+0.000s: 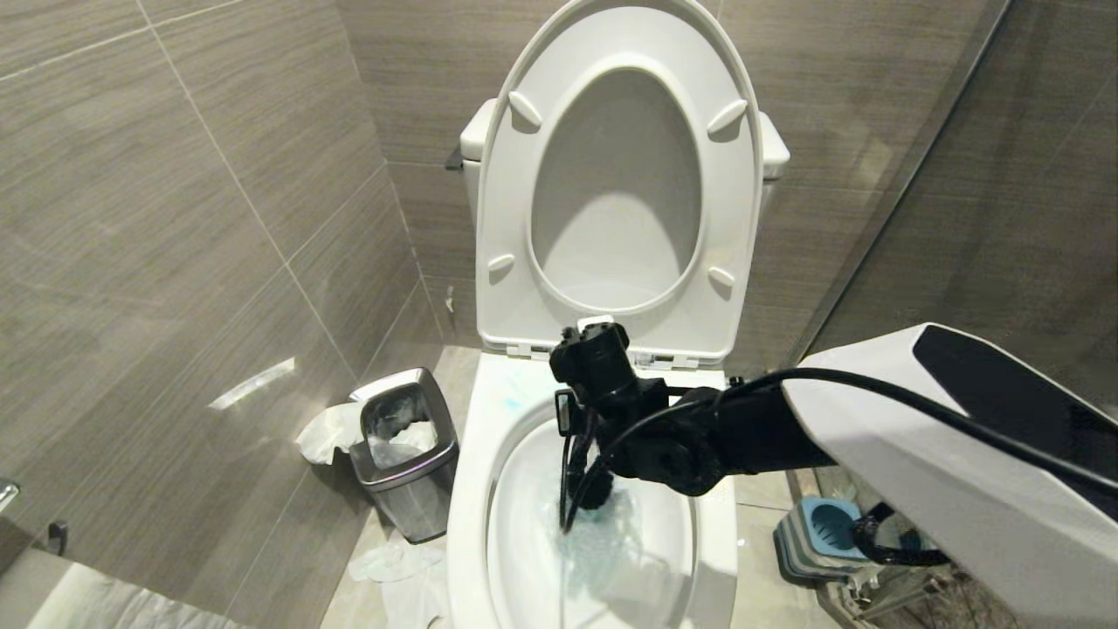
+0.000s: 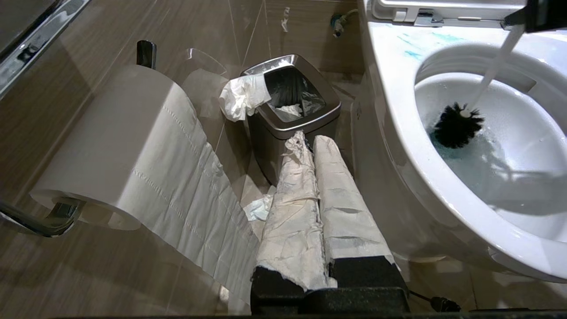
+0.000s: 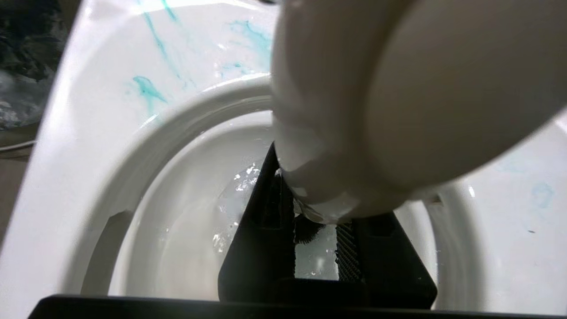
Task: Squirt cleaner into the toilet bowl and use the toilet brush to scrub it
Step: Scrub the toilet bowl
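While the right gripper (image 1: 583, 419) hangs over the toilet bowl (image 1: 472, 489), its jaws are closed on the upper end of the toilet brush (image 2: 458, 125), with the rounded handle top filling much of the right wrist view. The black bristle head sits low inside the bowl, at the edge of the blue-tinted water, and the slim white handle slants up from it toward the rim.

The brush looks light and stiff, so it should follow the wrist closely, though a long handle held near its end gives the head plenty of leverage against the grip when the bristles drag on ceramic. Smooth wet plastic may twist or slip between the jaws; a hold a little lower on the handle would likely feel steadier. The bowl itself is hard and glossy, so the bristles should slide rather than catch.

Cleaner (image 3: 148, 88) shows as turquoise streaks on the rim and as tint in the water.

The left gripper (image 2: 310, 146) is parked low beside the toilet, its paper-wrapped fingers pressed together and empty, pointing toward the steel bin (image 2: 292, 110).

Much is hidden: from the head camera the right arm and its cables cover most of the handle and bristles, and the front of the bowl is cut off. The exact contact between jaws and handle is hard to make out.
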Tool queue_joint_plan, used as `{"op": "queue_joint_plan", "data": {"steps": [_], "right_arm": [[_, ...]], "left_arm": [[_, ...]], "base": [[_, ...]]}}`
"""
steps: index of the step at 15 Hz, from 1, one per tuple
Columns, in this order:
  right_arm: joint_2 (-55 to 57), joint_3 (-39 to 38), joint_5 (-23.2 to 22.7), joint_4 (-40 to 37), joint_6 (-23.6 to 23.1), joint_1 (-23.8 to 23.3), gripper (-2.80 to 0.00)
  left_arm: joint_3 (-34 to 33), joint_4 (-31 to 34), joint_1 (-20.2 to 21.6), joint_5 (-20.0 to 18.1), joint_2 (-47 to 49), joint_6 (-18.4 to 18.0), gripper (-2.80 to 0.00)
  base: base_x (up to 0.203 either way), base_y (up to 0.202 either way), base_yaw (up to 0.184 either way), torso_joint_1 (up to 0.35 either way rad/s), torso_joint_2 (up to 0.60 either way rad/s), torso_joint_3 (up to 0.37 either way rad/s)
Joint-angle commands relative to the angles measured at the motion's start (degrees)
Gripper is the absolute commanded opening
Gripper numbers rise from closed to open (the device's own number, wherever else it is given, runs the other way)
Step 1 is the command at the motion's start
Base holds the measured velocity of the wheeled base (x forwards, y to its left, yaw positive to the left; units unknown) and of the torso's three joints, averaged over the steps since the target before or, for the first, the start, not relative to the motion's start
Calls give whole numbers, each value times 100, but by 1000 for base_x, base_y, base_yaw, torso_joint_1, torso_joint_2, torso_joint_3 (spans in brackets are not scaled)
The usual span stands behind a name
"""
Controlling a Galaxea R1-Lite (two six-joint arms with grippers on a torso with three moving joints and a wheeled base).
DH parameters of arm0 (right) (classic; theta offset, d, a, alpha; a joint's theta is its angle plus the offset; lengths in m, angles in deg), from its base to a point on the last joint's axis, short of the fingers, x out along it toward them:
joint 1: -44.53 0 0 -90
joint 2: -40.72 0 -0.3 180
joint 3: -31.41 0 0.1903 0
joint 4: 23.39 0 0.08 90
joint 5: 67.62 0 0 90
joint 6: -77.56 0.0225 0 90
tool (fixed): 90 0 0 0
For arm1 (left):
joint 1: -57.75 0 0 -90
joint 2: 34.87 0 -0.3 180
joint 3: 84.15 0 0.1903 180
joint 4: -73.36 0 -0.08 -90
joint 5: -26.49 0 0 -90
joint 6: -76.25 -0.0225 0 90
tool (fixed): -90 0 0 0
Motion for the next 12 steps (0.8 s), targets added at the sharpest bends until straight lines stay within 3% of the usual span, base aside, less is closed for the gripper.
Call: {"op": "queue_joint_plan", "data": {"steps": [1,7,12], "right_arm": [[447,157,29,2,15,3,-280],[-575,10,208,-37,34,78,-280],[-2019,-930,289,-101,50,158,-280]], "left_arm": [[-9,2,1,1,-1,1,-280],[-9,2,1,1,-1,1,-280],[-9,2,1,1,-1,1,-280]], "base": [[0,0,0,0,0,0],[0,0,0,0,0,0],[0,0,0,0,0,0]]}}
